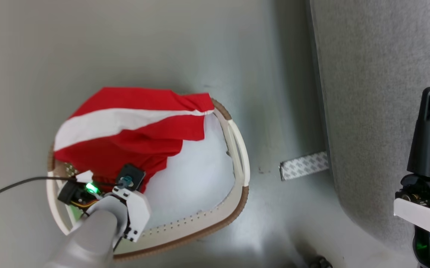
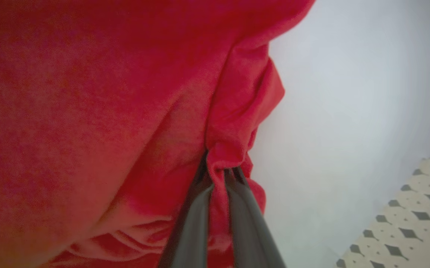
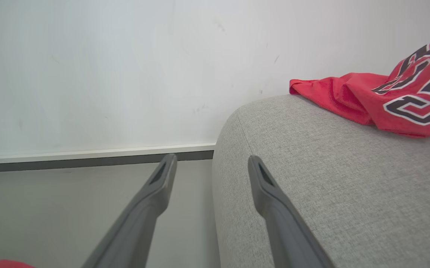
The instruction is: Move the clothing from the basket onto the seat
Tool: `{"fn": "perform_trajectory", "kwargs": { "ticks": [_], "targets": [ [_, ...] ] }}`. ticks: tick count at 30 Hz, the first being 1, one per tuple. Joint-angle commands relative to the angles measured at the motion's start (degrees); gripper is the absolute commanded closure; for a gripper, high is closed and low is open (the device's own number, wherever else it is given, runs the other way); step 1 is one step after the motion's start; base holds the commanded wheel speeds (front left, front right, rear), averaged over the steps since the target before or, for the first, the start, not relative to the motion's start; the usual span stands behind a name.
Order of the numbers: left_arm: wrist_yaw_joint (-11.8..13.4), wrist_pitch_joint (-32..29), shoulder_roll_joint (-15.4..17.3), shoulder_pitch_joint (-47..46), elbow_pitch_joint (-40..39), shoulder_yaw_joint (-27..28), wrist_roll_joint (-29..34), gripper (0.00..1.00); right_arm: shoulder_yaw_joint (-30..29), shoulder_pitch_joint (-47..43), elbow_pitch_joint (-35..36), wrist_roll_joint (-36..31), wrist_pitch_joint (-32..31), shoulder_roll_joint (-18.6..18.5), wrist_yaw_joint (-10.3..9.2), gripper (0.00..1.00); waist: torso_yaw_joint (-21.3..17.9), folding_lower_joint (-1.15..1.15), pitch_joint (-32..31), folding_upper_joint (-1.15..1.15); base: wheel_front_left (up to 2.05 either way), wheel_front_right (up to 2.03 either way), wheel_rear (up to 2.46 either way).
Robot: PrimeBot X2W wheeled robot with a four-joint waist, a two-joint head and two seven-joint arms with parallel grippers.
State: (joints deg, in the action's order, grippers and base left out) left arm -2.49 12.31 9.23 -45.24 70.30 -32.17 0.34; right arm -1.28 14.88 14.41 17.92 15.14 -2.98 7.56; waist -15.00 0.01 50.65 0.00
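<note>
**Operator:** Where does the clothing sit relative to the jaws?

**Guide:** In your left wrist view, the left gripper (image 2: 218, 173) has its two dark fingers drawn nearly together, pinching a fold of the red clothing (image 2: 88, 111). The fabric bunches at the tips and spreads up and to the left of them. Your right gripper (image 3: 212, 158) stands with jaws wide and nothing between them.

**Operator:** And the containers?

**Guide:** In the head view, the basket (image 1: 239, 156) stands on the grey floor (image 1: 162, 44), left of the seat (image 1: 371, 93). The clothing, red with a white band, covers the basket's far-left part and drapes over its rim. The near-right part shows bare white bottom. In the right wrist view, a lettered red piece (image 3: 412, 89) lies on top of the seat.

**Operator:** Arm pose?

**Guide:** Your left forearm (image 1: 88, 238) reaches from the lower left down into the basket, with the wrist above the cloth's near edge. Your right gripper is at the seat's rounded edge, fingers pointing up the head view, well apart from the basket.
</note>
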Motion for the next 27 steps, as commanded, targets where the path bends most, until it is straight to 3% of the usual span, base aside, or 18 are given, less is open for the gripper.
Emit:
{"fn": "perform_trajectory", "kwargs": {
  "ticks": [1,12,18,24,27],
  "targets": [
    [-0.14,1.10,-0.18,1.02,0.17,0.81,-1.36,1.00,-0.14,0.55,-1.14,0.49,0.01,0.15,-0.15,0.00,1.63,-0.01,-2.92,0.00,0.00,0.00,0.00],
    [-3.87,2.92,-2.96,10.12,-5.23,2.16,-7.32,1.00,-0.74,-1.85,-8.62,-0.05,0.00,0.08,-0.14,0.00,8.14,-0.01,-19.09,0.00,0.00,0.00,0.00],
    [-4.55,2.81,-3.72,15.23,-11.43,2.56,-10.52,1.00,-0.76,-4.63,-12.09,-0.37,0.00,0.06,-0.15,0.00,11.75,-0.01,-27.77,0.00,0.00,0.00,0.00],
    [-4.85,1.81,-2.63,21.00,-21.05,3.32,-14.50,1.00,-0.29,-7.78,-14.96,-0.07,0.00,0.07,-0.15,0.00,14.53,-0.01,-36.14,0.00,0.00,0.00,0.00],
    [-4.36,-0.83,-1.52,24.67,-30.45,5.38,-17.84,1.00,0.06,-9.62,-16.24,-0.12,0.00,0.06,-0.15,0.00,15.74,-0.01,-40.54,0.00,0.00,0.00,0.00]
  ]
}}
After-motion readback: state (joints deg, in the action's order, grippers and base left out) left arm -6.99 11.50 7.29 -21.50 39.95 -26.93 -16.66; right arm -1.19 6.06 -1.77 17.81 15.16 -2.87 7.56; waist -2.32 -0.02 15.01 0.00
